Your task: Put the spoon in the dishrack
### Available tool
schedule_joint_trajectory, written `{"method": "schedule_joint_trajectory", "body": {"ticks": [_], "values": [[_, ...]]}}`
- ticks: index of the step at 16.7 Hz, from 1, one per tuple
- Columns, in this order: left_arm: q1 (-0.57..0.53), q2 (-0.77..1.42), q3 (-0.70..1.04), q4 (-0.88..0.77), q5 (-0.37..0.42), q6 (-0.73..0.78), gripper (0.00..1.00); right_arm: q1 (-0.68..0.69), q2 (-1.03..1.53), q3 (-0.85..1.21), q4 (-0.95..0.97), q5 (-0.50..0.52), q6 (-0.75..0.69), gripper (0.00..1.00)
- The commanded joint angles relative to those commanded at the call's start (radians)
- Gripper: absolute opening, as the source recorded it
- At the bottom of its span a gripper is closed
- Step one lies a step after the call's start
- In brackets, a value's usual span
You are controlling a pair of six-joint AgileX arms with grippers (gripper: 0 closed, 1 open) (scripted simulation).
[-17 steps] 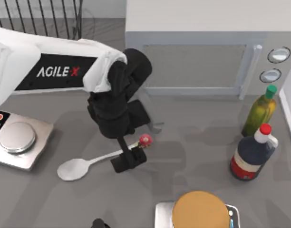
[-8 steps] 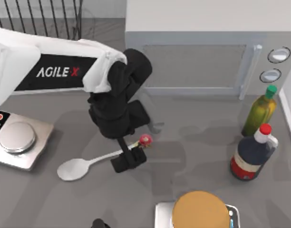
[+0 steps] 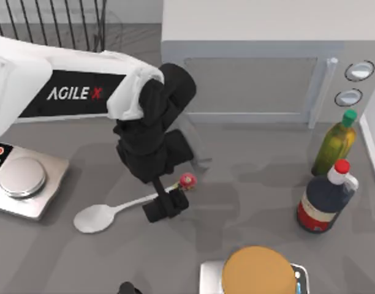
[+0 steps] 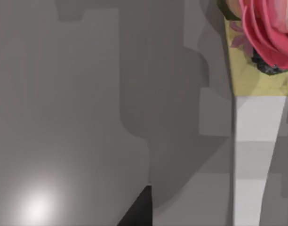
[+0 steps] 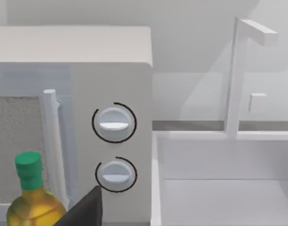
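Left gripper point(image 3: 166, 205): down on the spoon point(image 3: 108, 213) handle near the knob; finger gap cannot be judged.
Spoon: flat, mid-counter point(image 3: 249, 202).
Dishrack point(image 3: 49, 23): counter's far-left corner.
Risk: thin handle may slip or pivot on lifting.

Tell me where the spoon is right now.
In the top view the spoon lies flat on the table left of centre, bowl toward the kitchen scale, with the left gripper down over its handle near the pink knob.
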Motion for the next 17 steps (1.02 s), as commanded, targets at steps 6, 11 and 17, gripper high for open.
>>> {"method": "schedule_joint_trajectory", "body": {"ticks": [6,11,17], "values": [[0.000,-0.053,0.012,-0.036,0.018,-0.007,0.00,0.000,0.000,0.000,0.000,0.000,0.000,1.00],[-0.001,-0.056,0.125,-0.152,0.018,-0.007,0.00,0.000,0.000,0.000,0.000,0.000,0.000,1.00],[-0.004,-0.085,0.495,-0.586,0.017,-0.009,0.00,0.000,0.000,0.000,0.000,0.000,0.000,1.00]]}}
